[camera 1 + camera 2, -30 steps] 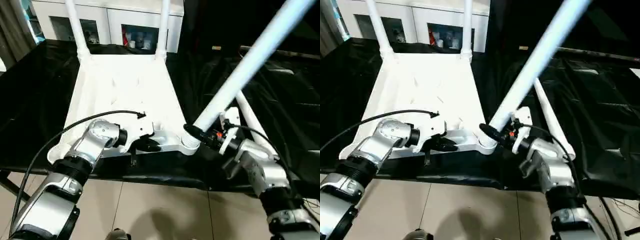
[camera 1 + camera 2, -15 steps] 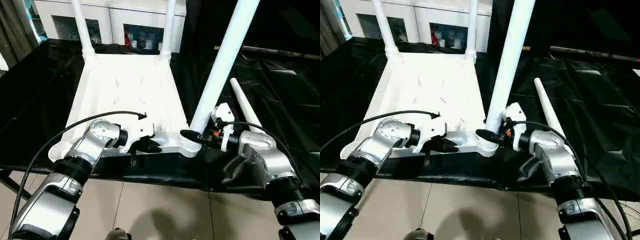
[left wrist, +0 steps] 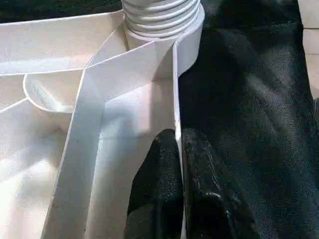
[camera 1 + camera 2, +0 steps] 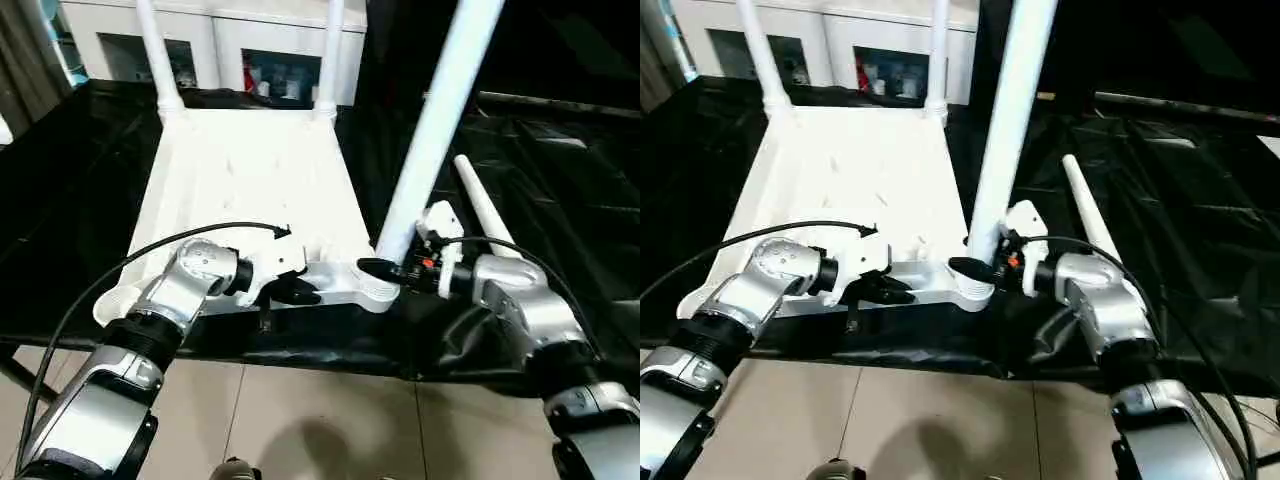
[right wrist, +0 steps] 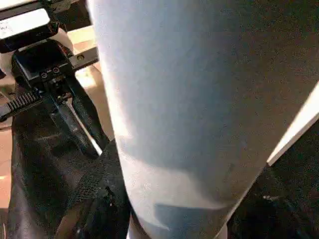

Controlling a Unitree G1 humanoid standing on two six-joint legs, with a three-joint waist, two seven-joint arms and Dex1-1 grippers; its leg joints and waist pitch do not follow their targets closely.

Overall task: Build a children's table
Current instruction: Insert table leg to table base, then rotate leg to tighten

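Between the two tools sits the near corner socket (image 4: 378,290) of the upturned tabletop (image 4: 245,180). Left tool (image 3: 179,149) pinches its rim; right tool (image 4: 385,268) grips the third leg (image 4: 430,120), nearly upright. Next: press and twist it home.

**Your room behind the work**

You're looking over a work surface draped in black sheeting (image 4: 90,170), creased and shiny where the light falls on it. Against the far wall stands a white cabinet (image 4: 230,40) with glass doors; small items sit on its shelves, too small to tell apart. A grey curtain (image 4: 25,60) hangs at the far left. Below the near edge you see a beige tiled floor (image 4: 330,420) with thin grout lines.
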